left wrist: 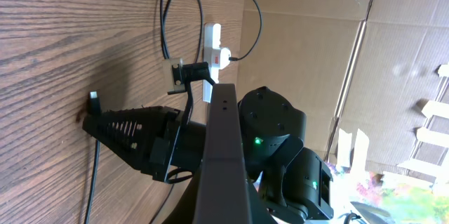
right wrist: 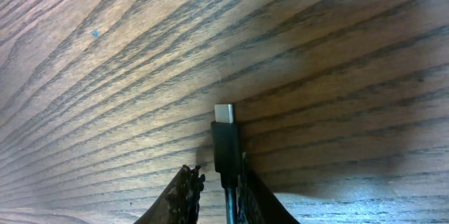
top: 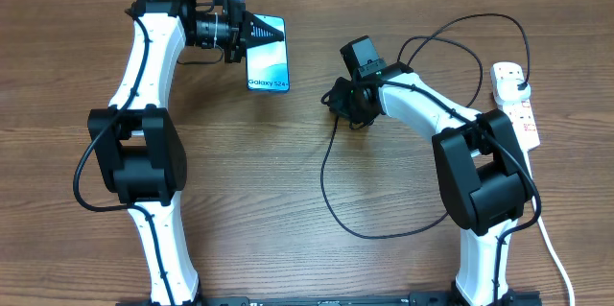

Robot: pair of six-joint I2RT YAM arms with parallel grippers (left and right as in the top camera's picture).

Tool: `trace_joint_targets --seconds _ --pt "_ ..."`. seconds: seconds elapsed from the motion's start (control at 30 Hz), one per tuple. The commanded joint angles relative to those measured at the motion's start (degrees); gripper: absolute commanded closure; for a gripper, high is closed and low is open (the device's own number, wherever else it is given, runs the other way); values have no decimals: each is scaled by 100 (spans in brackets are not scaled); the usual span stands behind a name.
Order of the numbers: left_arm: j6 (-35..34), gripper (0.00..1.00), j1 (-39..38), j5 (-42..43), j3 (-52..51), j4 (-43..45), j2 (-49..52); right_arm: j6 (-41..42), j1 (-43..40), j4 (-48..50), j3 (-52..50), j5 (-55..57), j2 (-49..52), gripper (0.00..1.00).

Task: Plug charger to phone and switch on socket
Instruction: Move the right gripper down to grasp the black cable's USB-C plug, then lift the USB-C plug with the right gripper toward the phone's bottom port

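The phone [top: 269,54], its blue-teal screen lit, is at the table's back left with my left gripper [top: 244,37] shut on its upper end. The left wrist view shows the phone [left wrist: 223,147] edge-on as a dark bar. My right gripper [top: 340,101] is low over the table's middle, its fingers [right wrist: 188,194] still part open around the charger's black connector [right wrist: 225,138]. The tip sticks straight out ahead of them. The charger's thin black cable [top: 324,176] loops back to a plug [top: 514,78] in the white socket [top: 519,112] at the far right.
The cable's slack lies in a wide loop [top: 355,229] on the wood in front of the right arm. The socket's thick white cord [top: 552,248] runs toward the near edge. In the left wrist view, cardboard walls [left wrist: 316,34] stand behind the table.
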Motion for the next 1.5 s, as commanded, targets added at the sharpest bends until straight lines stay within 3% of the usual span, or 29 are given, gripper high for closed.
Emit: trace_joint_targets --seconds 0.0,0.33,0.43,0.7,1.13,1.47 --pt "-59 96 -7 133 105 7 -184 17 -13 -33 66 -37 227 81" --pt "-59 96 -7 90 105 7 -184 13 -13 13 68 98 227 82" --pt "-59 96 -7 92 105 7 -184 -7 -13 -20 68 138 227 96" --pt "-52 96 -7 94 105 2 -184 -658 -61 -96 72 133 57 96" --pt "-52 96 -7 269 105 2 -184 -1333 -101 -402 70 -846 -1290 96" --pt "94 96 -7 503 105 0 -184 -1893 -68 -1158 70 -1134 -1939 96"
